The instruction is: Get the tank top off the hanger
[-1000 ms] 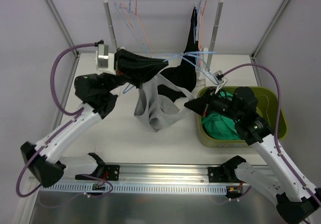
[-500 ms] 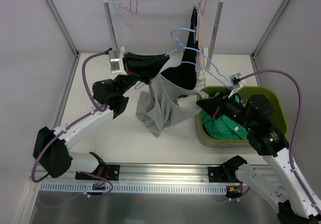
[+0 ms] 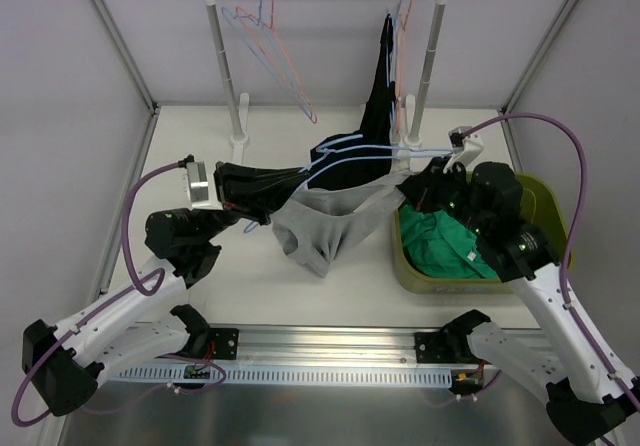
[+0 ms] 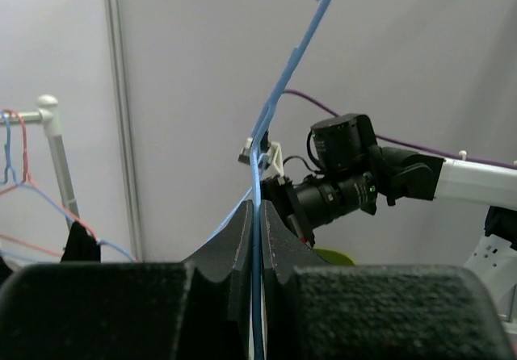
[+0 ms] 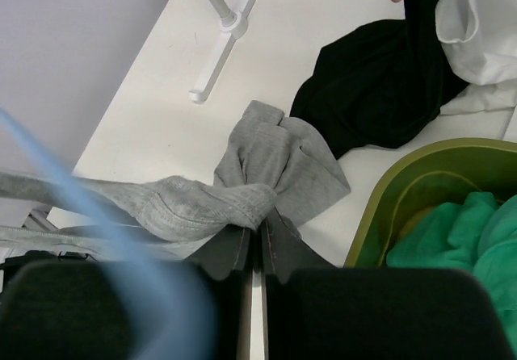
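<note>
The left arm reaches high over the white table (image 3: 190, 141), its left gripper (image 4: 258, 229) pinched shut on the light-blue wire hanger (image 3: 352, 152). Opposite, the right gripper (image 5: 258, 237) clamps the grey cotton tank top (image 3: 322, 232), which is stretched between them mid-table, just beside the olive plastic bin (image 3: 560, 228) and well apart from the table's left edge.

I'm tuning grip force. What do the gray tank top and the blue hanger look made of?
Gray tank top: soft matte knit fabric, probably cotton jersey; it bunches and folds, with a stitched hem. Blue hanger: thin, smooth, rigid wire, likely plastic-coated metal; coating unconfirmed.
</note>
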Controlling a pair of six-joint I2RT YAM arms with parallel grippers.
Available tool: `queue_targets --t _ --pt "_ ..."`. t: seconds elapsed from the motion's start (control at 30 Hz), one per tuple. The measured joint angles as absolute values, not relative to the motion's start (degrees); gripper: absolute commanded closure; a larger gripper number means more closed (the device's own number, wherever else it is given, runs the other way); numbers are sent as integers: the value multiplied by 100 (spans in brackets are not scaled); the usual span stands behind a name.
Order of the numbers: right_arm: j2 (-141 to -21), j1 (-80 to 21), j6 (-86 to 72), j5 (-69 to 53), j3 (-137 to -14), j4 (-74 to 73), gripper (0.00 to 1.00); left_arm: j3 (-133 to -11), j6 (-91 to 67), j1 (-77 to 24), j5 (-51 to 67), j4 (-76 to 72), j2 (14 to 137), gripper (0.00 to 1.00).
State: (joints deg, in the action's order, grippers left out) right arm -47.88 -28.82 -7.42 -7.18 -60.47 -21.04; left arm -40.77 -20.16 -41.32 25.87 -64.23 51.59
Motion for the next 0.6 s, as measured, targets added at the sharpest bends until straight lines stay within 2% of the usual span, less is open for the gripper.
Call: queue_targets --t 0.33,0.47,0.6 --pt "-4812 -2777 -554 -598 -6676 -2154 95 -4064 -1815 -4134 2115 -4534 4547 100" --pt "-4901 -2672 -552 -687 -6744 -2182 100 -3896 -1914 -4134 1577 -4364 4209 100" --pt "-4971 -2655 -628 -1247 -6464 -1925 100 -3826 -2145 -4134 921 -4650 4156 100"
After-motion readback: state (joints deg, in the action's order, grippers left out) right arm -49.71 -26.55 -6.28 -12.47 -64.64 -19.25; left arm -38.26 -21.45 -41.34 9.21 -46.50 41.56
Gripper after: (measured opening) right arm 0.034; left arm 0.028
